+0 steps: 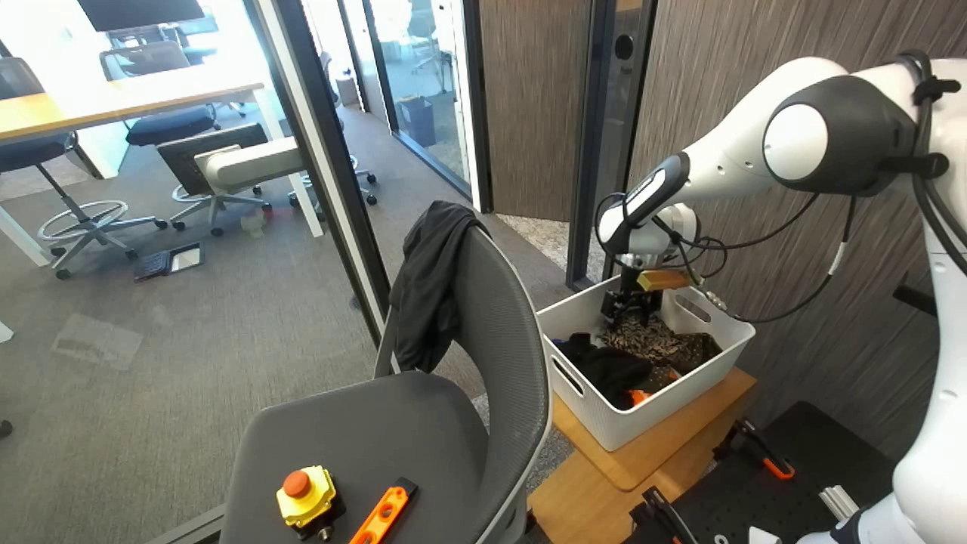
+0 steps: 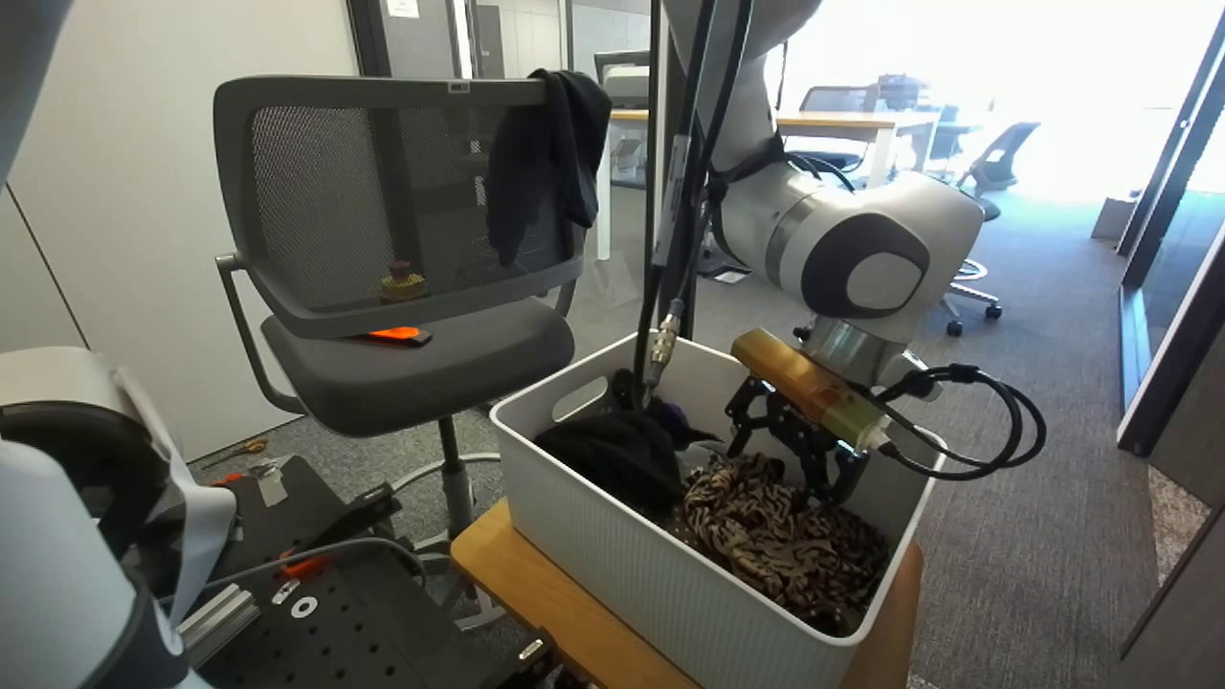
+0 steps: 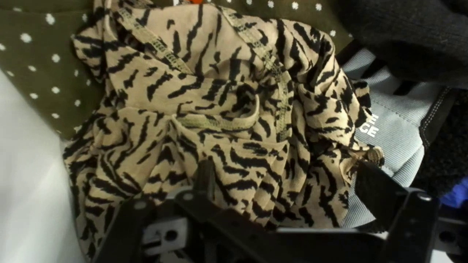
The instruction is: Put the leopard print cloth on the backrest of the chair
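Observation:
The leopard print cloth (image 2: 785, 550) lies crumpled in a white bin (image 2: 660, 593); it also shows in an exterior view (image 1: 642, 340) and in the wrist view (image 3: 219, 95). My gripper (image 2: 785, 471) points down inside the bin over the cloth, its fingers spread. In the wrist view the gripper (image 3: 287, 171) is open, with cloth visible between the fingers and not clamped. Whether the fingertips touch the cloth I cannot tell. The backrest of the chair (image 1: 502, 325) is upright beside the bin, and its mesh shows in an exterior view (image 2: 321, 196). A dark garment (image 2: 565, 144) hangs over one end of it.
The bin stands on a wooden surface (image 1: 699, 408). It also holds a black garment (image 2: 612, 459), an olive dotted cloth (image 3: 40, 73) and a grey item (image 3: 391, 109). A yellow button box (image 1: 302, 495) and an orange tool (image 1: 385, 514) lie on the chair's seat.

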`<state>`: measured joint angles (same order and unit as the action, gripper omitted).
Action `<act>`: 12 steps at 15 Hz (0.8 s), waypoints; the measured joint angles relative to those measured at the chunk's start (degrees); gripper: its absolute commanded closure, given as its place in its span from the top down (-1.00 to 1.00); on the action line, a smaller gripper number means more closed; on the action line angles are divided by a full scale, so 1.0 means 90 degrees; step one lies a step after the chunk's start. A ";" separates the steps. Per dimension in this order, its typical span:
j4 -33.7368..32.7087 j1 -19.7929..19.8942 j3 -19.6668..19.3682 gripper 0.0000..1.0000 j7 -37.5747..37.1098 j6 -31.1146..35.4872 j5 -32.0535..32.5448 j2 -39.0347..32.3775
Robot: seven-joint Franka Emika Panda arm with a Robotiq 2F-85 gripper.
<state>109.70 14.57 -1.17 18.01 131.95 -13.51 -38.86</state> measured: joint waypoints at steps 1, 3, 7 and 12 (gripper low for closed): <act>-0.0013 0.0002 0.0004 0.49 0.0005 0.0001 0.0000 -0.0034; -0.0043 0.0023 0.0025 0.17 0.0015 0.0001 0.0000 -0.0088; -0.0094 0.0146 0.0130 -0.43 0.0019 -0.0040 -0.0034 -0.0152; -0.0183 0.0442 0.0339 -1.00 0.0124 -0.0545 -0.0443 -0.0159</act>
<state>108.05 18.55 1.88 19.13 127.04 -17.50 -40.29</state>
